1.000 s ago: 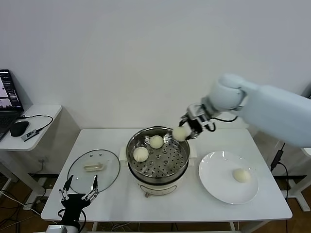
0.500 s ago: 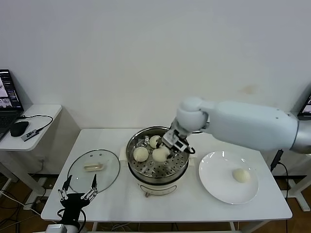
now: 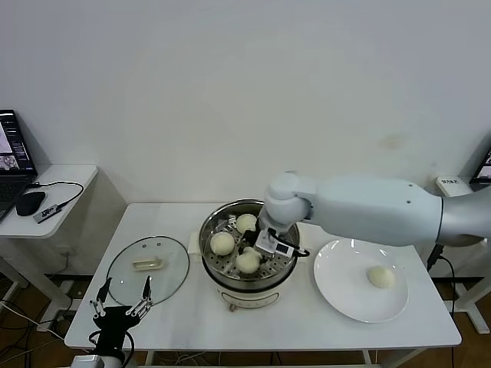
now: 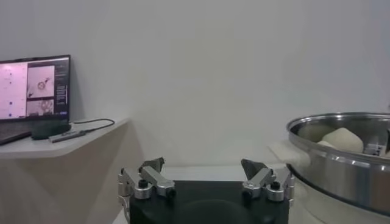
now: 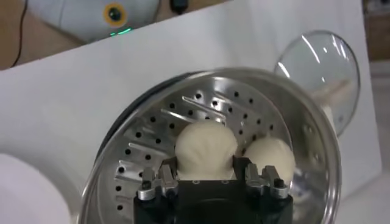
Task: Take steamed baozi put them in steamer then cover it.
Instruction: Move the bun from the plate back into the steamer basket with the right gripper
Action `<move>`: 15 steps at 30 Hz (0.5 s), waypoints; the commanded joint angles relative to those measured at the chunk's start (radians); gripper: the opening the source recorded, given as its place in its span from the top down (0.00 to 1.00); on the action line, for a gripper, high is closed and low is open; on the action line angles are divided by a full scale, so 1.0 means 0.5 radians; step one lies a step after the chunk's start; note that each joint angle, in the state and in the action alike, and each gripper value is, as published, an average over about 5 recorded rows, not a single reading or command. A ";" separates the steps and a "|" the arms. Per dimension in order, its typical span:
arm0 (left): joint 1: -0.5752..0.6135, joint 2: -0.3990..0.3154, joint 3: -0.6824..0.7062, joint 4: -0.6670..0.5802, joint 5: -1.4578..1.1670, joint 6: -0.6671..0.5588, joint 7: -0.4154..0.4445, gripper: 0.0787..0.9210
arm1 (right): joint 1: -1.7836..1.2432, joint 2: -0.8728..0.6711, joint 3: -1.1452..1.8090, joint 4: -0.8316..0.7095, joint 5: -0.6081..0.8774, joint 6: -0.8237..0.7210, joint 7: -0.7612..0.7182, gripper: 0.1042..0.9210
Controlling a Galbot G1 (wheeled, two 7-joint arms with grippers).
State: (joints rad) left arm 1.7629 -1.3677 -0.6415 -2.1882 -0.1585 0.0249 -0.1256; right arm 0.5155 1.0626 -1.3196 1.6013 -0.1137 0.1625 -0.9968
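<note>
Right hand (image 3: 252,253) pinching smooth round baozi (image 3: 248,262), perforated steel steamer (image 3: 230,270), left hand (image 3: 121,302) spread

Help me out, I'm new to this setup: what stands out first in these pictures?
The big white right arm reaches into the shiny steamer mid-table, its right hand shut on a baozi low over the perforated tray, beside two other buns. One last bun waits on the white plate to the right, and the glass lid lies to the left, near the open, idle left hand.
</note>
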 commanded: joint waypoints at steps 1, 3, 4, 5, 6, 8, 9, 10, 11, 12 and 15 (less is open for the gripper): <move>0.002 0.004 0.001 0.000 0.000 -0.001 -0.002 0.12 | -0.012 0.029 -0.028 -0.006 -0.114 0.218 -0.009 0.42; 0.004 0.007 -0.001 0.001 -0.001 -0.001 -0.003 0.12 | -0.013 0.028 -0.027 -0.003 -0.110 0.224 -0.015 0.41; 0.004 0.008 -0.002 0.001 -0.001 -0.001 -0.003 0.12 | -0.013 0.028 -0.026 0.000 -0.107 0.224 -0.017 0.41; 0.004 0.008 -0.002 0.003 -0.001 -0.001 -0.004 0.12 | -0.012 0.027 -0.025 0.003 -0.099 0.223 -0.019 0.40; 0.004 0.008 -0.001 0.004 -0.001 0.000 -0.005 0.12 | -0.010 0.026 -0.024 0.008 -0.088 0.221 -0.020 0.39; 0.003 0.006 0.002 0.008 0.000 0.000 -0.006 0.12 | -0.003 0.022 -0.022 0.017 -0.059 0.214 -0.018 0.38; 0.002 0.005 0.004 0.011 0.000 -0.001 -0.006 0.12 | 0.003 0.019 -0.020 0.021 -0.044 0.210 -0.016 0.37; 0.001 0.005 0.006 0.013 0.001 -0.001 -0.006 0.12 | 0.008 0.016 -0.020 0.022 -0.036 0.208 -0.013 0.36; 0.000 0.004 0.008 0.014 0.002 -0.001 -0.006 0.12 | 0.015 0.012 -0.018 0.021 -0.030 0.207 -0.010 0.34; -0.002 0.004 0.009 0.015 0.002 -0.001 -0.006 0.12 | 0.024 0.008 -0.016 0.020 -0.026 0.207 -0.007 0.33; -0.004 0.004 0.012 0.011 0.002 0.000 -0.005 0.12 | 0.058 -0.012 -0.005 0.013 -0.014 0.208 -0.007 0.24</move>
State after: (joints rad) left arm 1.7616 -1.3665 -0.6369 -2.1813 -0.1581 0.0243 -0.1285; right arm 0.5224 1.0635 -1.3253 1.6084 -0.1351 0.2425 -1.0016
